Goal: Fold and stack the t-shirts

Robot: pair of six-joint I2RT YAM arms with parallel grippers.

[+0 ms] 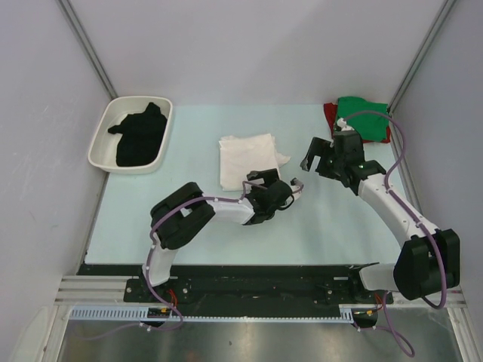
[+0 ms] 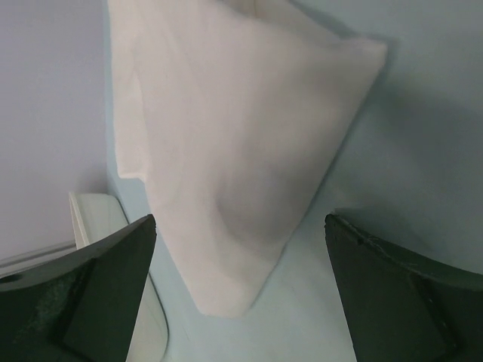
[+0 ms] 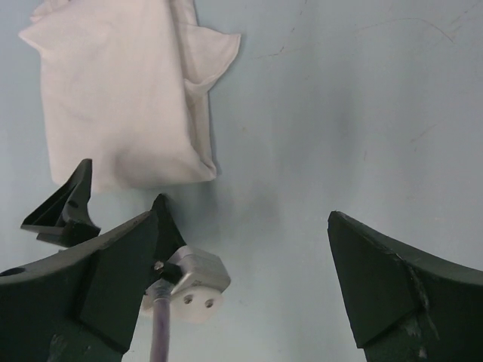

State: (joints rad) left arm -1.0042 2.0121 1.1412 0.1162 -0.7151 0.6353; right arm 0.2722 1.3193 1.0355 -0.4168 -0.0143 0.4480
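Folded white t-shirt lies mid-table; both grippers wide open, empty.
The left gripper sits at its near right corner, the right gripper further right. A black t-shirt lies crumpled in the far-left tray; far right, the green t-shirt hides most of the red t-shirt.

White t-shirt lies folded centrally, black t-shirt in the tray, green t-shirt seemingly atop red t-shirt.
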